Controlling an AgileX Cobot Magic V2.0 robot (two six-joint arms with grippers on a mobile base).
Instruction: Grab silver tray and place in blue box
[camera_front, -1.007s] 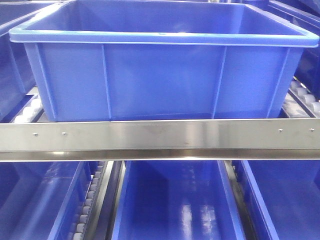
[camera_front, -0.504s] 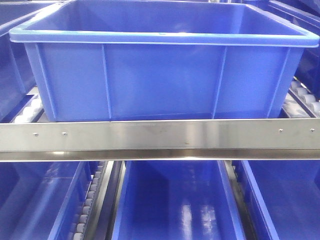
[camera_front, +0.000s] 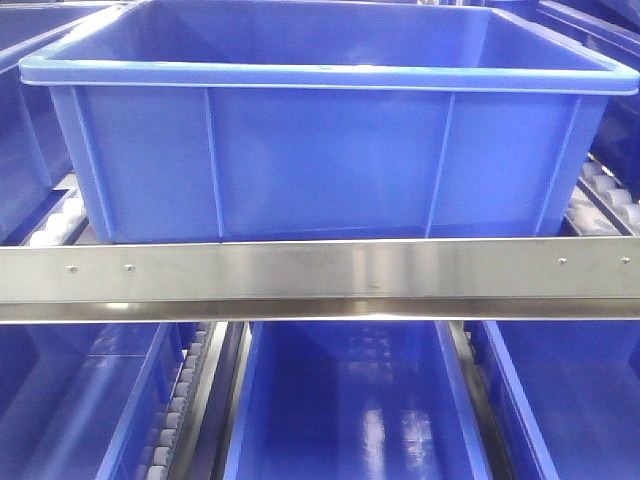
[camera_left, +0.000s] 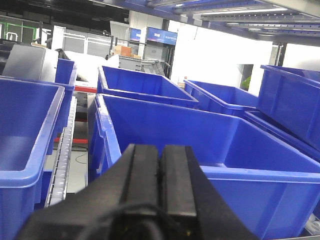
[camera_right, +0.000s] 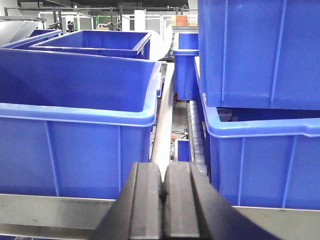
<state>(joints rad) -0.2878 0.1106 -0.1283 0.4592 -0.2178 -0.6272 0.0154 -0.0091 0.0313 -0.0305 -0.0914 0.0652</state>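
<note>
Fingers of the left gripper (camera_left: 160, 172) and right gripper (camera_right: 163, 192) are pressed together, holding nothing. The blue box (camera_front: 320, 150) sits behind a steel rail (camera_front: 320, 275).

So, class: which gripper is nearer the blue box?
Left, probably. The left gripper points over the blue box's near rim; the right gripper sits short of the steel rail, aimed at the gap beside it.

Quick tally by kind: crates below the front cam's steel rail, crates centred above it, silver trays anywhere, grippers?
Crates below the steel rail: 3, left crate, middle crate, right crate
blue box centred above it: 1
silver tray: 0 in any view
Grippers: 2, left gripper and right gripper, both shut
Total: 6
</note>
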